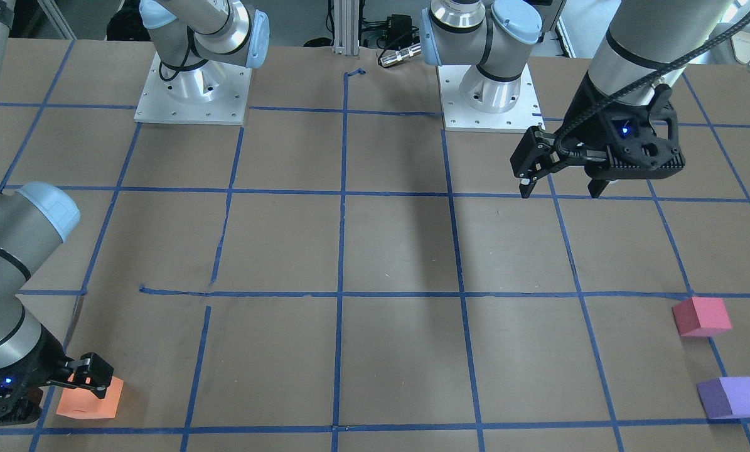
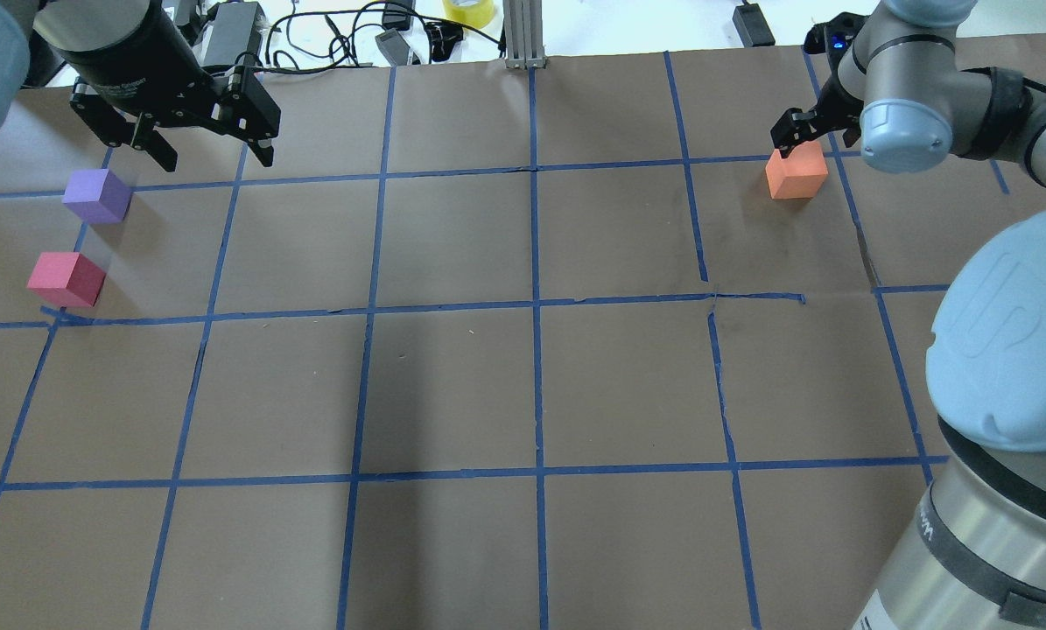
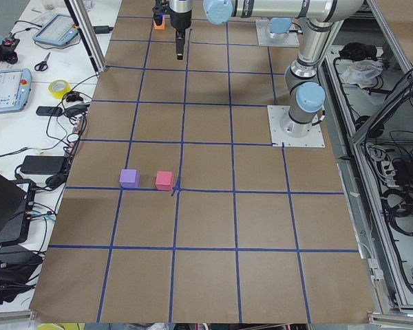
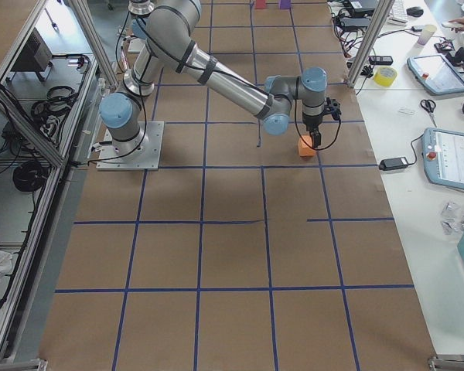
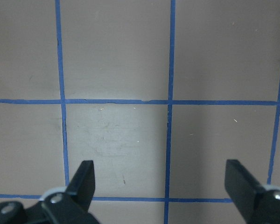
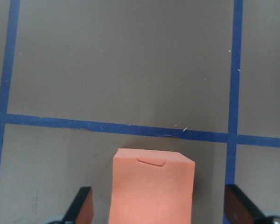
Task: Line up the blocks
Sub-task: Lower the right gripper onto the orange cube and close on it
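The orange block (image 2: 796, 175) sits at the far right of the table. My right gripper (image 2: 807, 140) is low over it, open, with a finger on each side and gaps to both. In the right wrist view the orange block (image 6: 151, 191) stands between the spread fingers (image 6: 81, 207). The purple block (image 2: 96, 194) and the pinkish-red block (image 2: 66, 278) sit close together at the far left. My left gripper (image 2: 216, 160) hangs open and empty above the table, just right of and beyond the purple block. The left wrist view shows only bare table between its fingers (image 5: 86, 175).
The table is brown paper with a blue tape grid (image 2: 536, 306). The two arm bases (image 1: 192, 94) (image 1: 491, 100) stand at the robot's edge. An aluminium post (image 2: 523, 35), cables and a yellow tape roll (image 2: 468, 10) lie past the far edge.
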